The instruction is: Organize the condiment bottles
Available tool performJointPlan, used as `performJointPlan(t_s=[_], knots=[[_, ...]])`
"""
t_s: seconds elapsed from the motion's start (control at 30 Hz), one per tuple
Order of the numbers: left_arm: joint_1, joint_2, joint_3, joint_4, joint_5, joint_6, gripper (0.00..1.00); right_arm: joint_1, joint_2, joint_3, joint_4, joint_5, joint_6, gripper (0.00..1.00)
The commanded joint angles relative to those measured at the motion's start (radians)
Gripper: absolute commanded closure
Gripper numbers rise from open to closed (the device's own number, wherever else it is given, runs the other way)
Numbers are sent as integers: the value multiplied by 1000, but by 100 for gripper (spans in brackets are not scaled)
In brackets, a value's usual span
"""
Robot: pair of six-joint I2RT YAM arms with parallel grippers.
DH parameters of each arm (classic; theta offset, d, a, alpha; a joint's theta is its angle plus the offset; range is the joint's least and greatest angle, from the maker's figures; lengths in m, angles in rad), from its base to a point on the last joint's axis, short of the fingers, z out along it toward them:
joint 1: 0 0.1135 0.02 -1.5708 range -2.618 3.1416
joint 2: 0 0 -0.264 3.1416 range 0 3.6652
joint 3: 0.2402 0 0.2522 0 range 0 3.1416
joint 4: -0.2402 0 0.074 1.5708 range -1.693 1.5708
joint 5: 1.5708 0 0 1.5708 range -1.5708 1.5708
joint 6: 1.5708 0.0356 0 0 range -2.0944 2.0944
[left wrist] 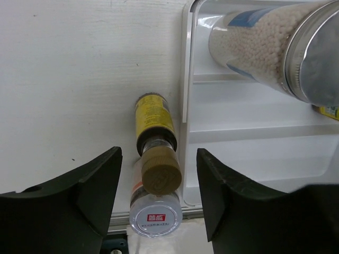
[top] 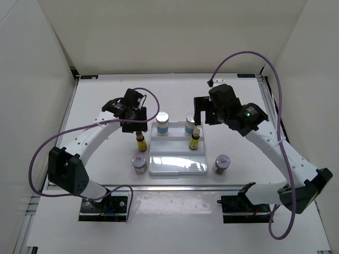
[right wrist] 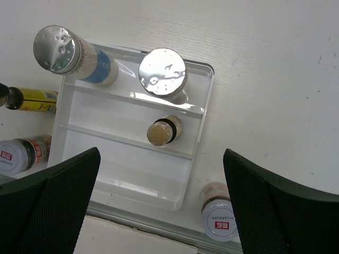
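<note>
My left gripper point(left wrist: 159, 156) gapes wide above the amber bottle point(left wrist: 154, 127) just outside the tray point(left wrist: 243, 148) — its cap hides part of a jar point(left wrist: 156, 218). My right gripper point(right wrist: 160, 156) — also wide — overhangs the tray.

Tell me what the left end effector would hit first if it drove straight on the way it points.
Most likely the amber bottle beside the tray: its cap sits centred between the left end effector's open fingers. Depth is unclear.
</note>
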Motion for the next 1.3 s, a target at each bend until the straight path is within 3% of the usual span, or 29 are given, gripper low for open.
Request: performJointPlan(t_s=[0.0, 0.17, 0.3, 0.4, 0.53, 0.6, 0.9, 1.27], knots=[[4, 12, -5, 23, 17, 5, 33, 6, -9, -4, -15, 28, 1, 0], [4, 21, -15, 23, 26, 5, 35, 6, -19, -39, -15, 48, 1, 0], [4, 0, -16, 23, 26, 5, 59, 6, -28, -48, -15, 59, 1, 0], [-6, -29, 9, 23, 26, 5, 64, 6, -28, -57, -25, 71, 1, 0], [-17, -72, 63, -9, 4, 5, 84, 6, -37, -67, -25, 91, 1, 0], [-28, -72, 107, -25, -13, 5, 89, 6, -37, -67, -34, 91, 1, 0], [-123, -75, 179, -37, -49, -24, 89, -3, -55, -106, -43, 110, 10, 0], [-227, 54, 247, -37, -78, -54, 89, -43, -108, -192, -83, 100, 38, 0]])
